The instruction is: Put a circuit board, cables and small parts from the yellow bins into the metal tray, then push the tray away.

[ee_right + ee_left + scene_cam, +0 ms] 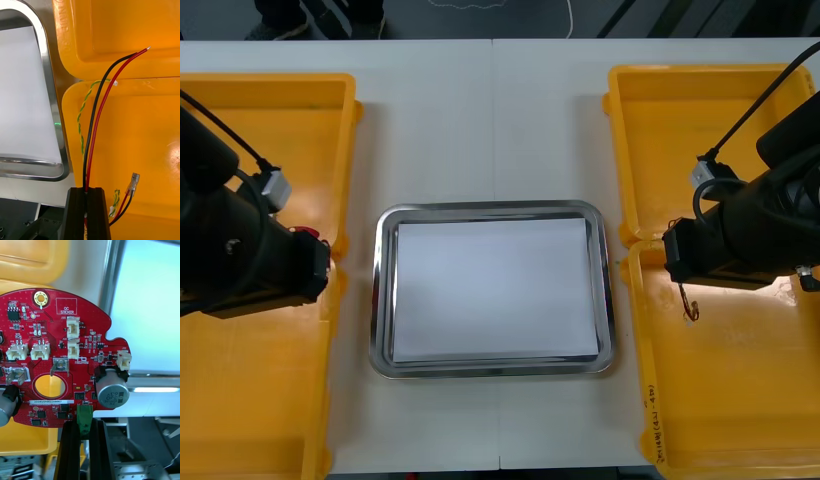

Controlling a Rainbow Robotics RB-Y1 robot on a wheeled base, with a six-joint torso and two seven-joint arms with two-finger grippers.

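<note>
Right now the left gripper (84,438) is pinching the edge of the red circuit board (56,352). Its black fingers (69,453) are standing almost together, with a green connector (84,418) on the board's rim caught between them. The board is sticking out flat from the fingertips, component side facing the wrist camera. It is hanging over the inner edge of the left yellow bins (270,110), and its far side is reaching toward the rim of the metal tray (377,300). In the front view only a sliver of the red board is peeking out beside the arm's dark body, above the seam between the two left bins.

Meanwhile the right gripper (87,195) is clamping a red and black cable (95,123). Its fingers (77,217) are squeezing in until only the two wires are parting them. The wires are running out from the fingertips across the seam between the two right bins, ending over the farther one. A twisted yellow-green cable (80,120) is lying just beside the held wires, over the nearer bin's corner closest to the tray.

The tray is sitting on the light table (490,120) between the bin pairs, white inside, with neither gripper touching it.
</note>
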